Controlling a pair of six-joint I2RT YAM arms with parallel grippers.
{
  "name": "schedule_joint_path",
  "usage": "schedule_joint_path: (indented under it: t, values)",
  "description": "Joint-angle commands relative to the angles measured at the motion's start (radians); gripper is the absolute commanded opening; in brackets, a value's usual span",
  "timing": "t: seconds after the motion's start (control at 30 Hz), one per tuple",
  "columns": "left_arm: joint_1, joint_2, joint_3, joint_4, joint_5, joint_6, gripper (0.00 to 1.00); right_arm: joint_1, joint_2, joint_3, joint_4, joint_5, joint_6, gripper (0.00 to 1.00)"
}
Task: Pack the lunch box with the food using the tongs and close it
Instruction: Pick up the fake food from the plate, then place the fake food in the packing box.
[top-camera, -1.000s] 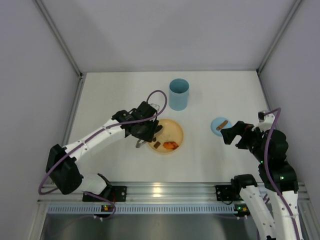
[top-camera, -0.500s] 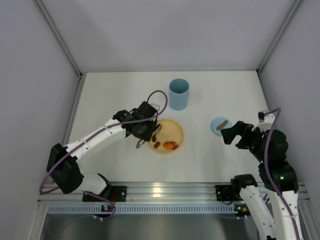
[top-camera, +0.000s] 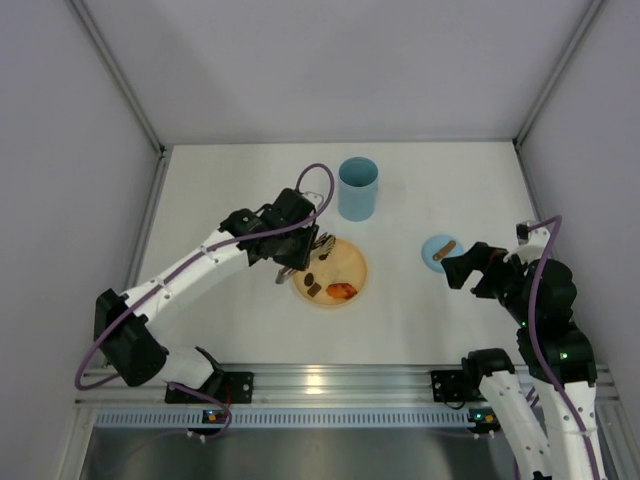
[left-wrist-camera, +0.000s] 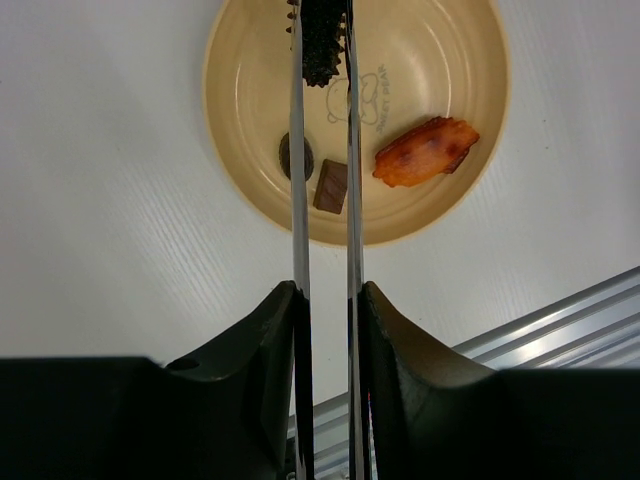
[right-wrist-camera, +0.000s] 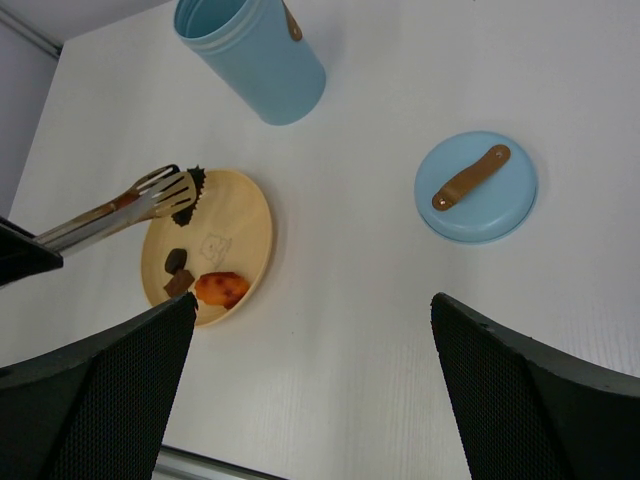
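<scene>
Tongs (left-wrist-camera: 298, 200) pinching a dark bite (left-wrist-camera: 322, 45) over the plate (left-wrist-camera: 240, 180)
The left hand (left-wrist-camera: 327, 295) squeezes the tongs narrow so the tips ahead of it trap the bite for carrying; the lunch box (top-camera: 358, 187) stands open past those tips; the right hand (top-camera: 462, 266) hangs wide, holding nothing.

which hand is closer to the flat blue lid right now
Right. The right hand hovers open just beside the lid, on its near-right side. The left hand is well off to the lid's left, at the plate, shut on the tongs.
</scene>
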Motion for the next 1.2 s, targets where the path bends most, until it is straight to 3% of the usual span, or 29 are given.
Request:
schedule_joint_path:
  t: [0.0,0.5,1.17]
  values:
    - [-0.004,-0.008,0.075,-0.001,0.026,0.016,0.24,-0.014,-0.011,0.013,0.003,0.002,-0.002,1.00]
    - [-0.005,0.053,0.329,-0.020,0.018,-0.001,0.24,-0.014,-0.010,0.008,0.005,0.004,-0.001,1.00]
    - [-0.002,0.393,0.814,-0.038,-0.082,-0.009,0.25,-0.014,-0.002,0.013,0.008,0.004,-0.008,0.99]
